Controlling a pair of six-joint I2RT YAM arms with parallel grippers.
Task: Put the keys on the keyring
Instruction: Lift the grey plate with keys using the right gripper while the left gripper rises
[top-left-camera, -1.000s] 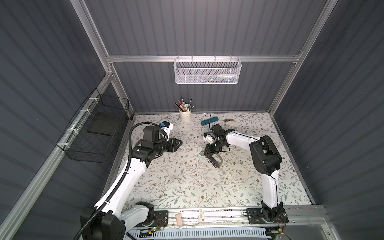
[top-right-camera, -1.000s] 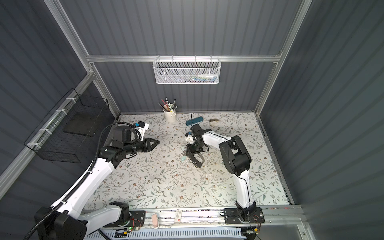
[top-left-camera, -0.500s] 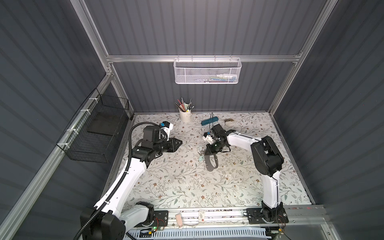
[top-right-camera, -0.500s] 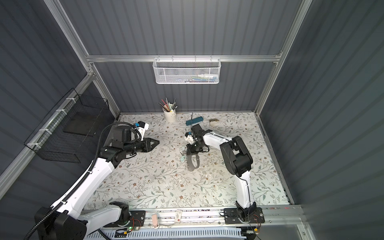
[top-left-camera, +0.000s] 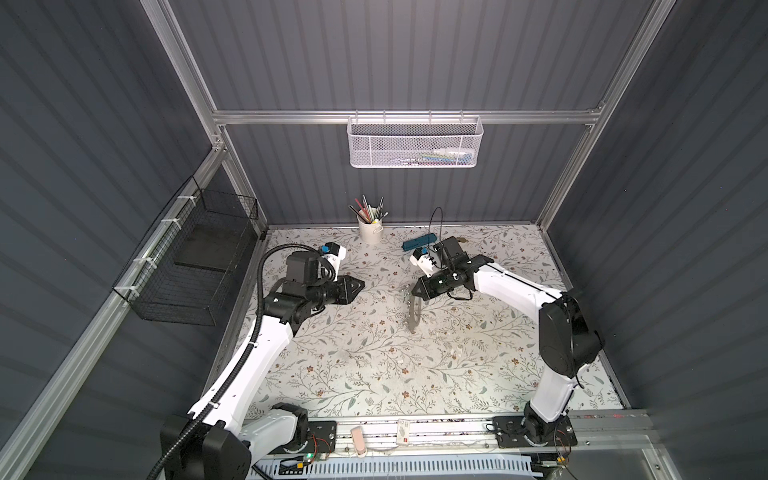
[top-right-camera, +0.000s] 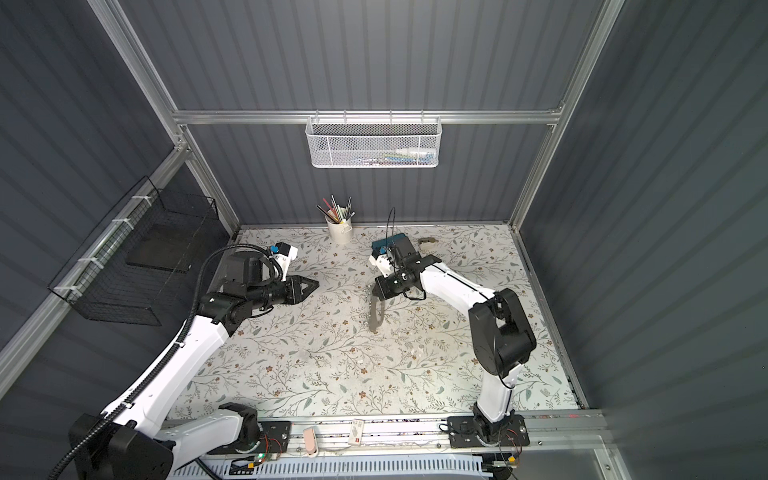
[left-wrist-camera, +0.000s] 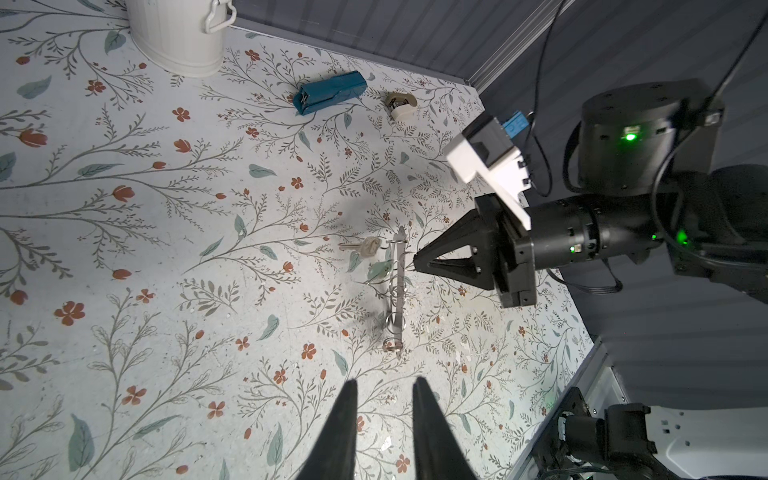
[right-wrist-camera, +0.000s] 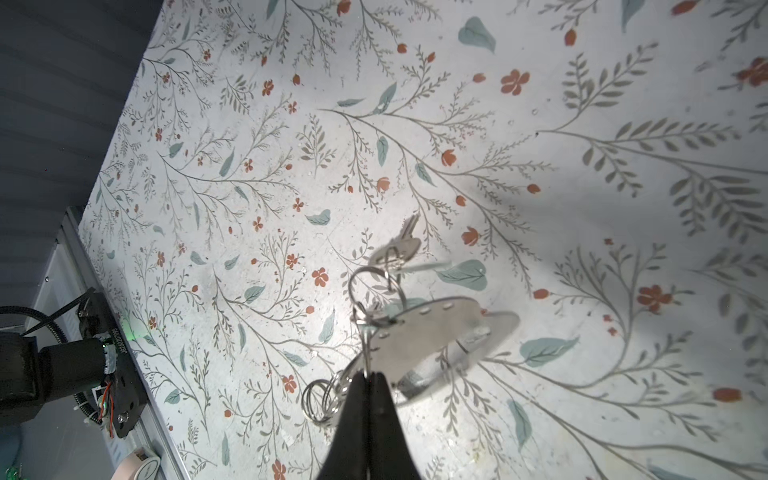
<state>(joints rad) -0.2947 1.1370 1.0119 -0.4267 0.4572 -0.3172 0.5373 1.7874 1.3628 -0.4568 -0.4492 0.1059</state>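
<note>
right gripper (right-wrist-camera: 368, 384): pinched fully together on the keyring (right-wrist-camera: 419, 332), at the ringed edge of the plate
keyring: thin, flat grey metal plate with an oval cutout and small holes along one edge carrying loose wire rings (right-wrist-camera: 318, 399); tipped up on edge near the middle of the worktop (left-wrist-camera: 124, 291); whether its lower edge touches the worktop I cannot tell
keys (left-wrist-camera: 360, 246): one silver key with a pale mint plastic tag (left-wrist-camera: 379, 269) hangs just beside the plate, apparently threaded on a ring already; no other key can be made out
left gripper (left-wrist-camera: 384, 399): slightly parted, empty, pointing at the plate, apart from it
step in hand: holding the plate up so its rings hang free, I judge
next move: probably calls for the left gripper to bring a loose key; rings are springy and thin, metal slippery, so a fine, steady pinch
</note>
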